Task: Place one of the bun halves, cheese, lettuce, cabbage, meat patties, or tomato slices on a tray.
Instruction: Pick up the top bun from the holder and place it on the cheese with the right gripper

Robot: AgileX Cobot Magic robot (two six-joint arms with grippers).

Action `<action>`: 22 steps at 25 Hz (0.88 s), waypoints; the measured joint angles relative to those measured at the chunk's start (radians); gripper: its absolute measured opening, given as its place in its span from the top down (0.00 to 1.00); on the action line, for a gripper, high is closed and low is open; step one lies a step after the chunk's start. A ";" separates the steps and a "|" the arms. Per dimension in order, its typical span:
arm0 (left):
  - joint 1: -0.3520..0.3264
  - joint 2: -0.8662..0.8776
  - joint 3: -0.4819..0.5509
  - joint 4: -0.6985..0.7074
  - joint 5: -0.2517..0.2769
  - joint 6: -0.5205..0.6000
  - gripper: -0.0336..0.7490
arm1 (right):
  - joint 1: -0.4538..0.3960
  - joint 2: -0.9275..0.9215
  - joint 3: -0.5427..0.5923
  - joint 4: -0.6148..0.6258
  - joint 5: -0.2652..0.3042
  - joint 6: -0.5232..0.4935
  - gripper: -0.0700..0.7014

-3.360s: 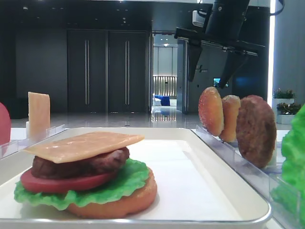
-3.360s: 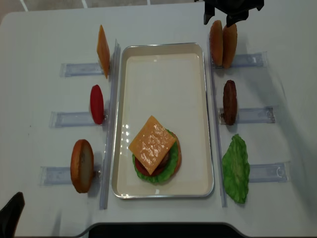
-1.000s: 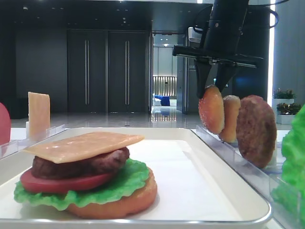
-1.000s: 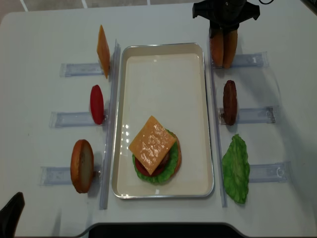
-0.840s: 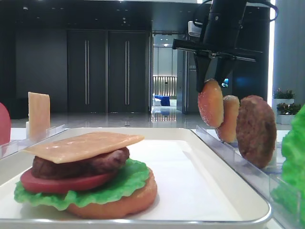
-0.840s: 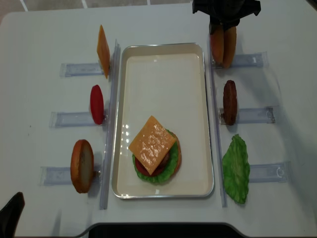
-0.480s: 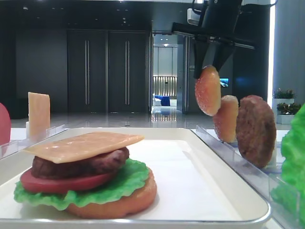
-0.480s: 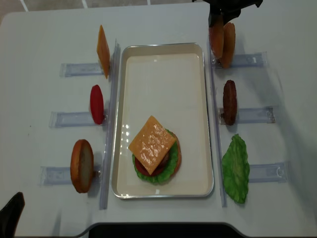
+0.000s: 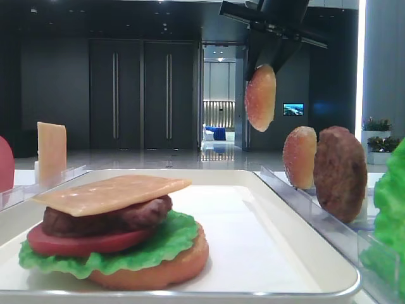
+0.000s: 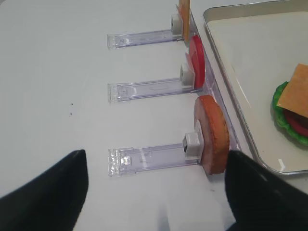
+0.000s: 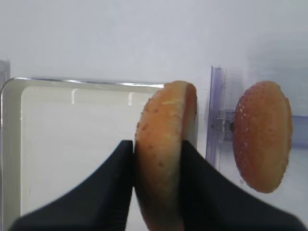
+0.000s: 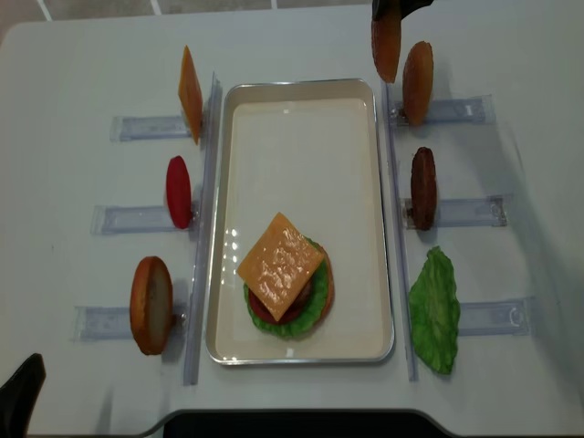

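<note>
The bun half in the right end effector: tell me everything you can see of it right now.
The bun half is a domed, golden-brown top with a pale speckled, grainy crust. It is held on edge, pinched between the two black fingers of the right end effector, which is shut on it. It hangs in the air, clear of the rack, above the far right edge of the tray. Nothing else touches it.

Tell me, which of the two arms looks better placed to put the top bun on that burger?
The right. Its gripper is shut on the top bun, lifted clear of its rack above the tray. The left gripper hangs empty by the racks on the other side.
</note>
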 joint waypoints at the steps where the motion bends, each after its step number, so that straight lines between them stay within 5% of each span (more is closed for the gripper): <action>1: 0.000 0.000 0.000 0.000 0.000 0.000 0.07 | 0.000 -0.005 0.000 0.007 0.000 0.000 0.65; 10: 0.000 0.000 0.000 0.000 0.000 0.000 0.07 | 0.001 -0.079 0.006 0.070 0.001 -0.024 0.65; 22: 0.000 0.000 0.000 0.000 0.000 0.000 0.07 | 0.044 -0.302 0.154 0.101 0.008 -0.030 0.65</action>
